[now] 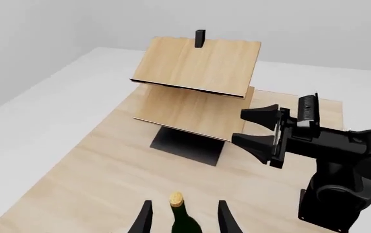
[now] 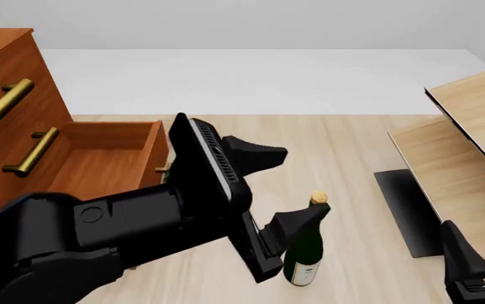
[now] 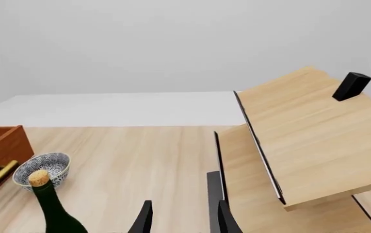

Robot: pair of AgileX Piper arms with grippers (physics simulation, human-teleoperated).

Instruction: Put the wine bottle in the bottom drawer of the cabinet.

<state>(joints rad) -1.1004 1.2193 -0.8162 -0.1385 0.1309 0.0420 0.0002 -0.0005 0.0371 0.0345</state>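
Nearest, left fingers (image 2: 286, 192) spread wide, still short of the bottle, apparently not yet touching. Bottle upright on bench (image 2: 352, 145), right of the drawer. Right fingers (image 3: 182, 218) parted, holding nothing, low at the near right. Farther left, drawer (image 2: 107, 158) pulled open from cabinet (image 2: 6, 69). A speckled bowl left of the bottle. Pale shelf unit (image 2: 470, 126) on the far right.

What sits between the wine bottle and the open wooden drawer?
In the right wrist view, a patterned bowl sits between the wine bottle and the bottom drawer. In the front view, the left arm hides it.
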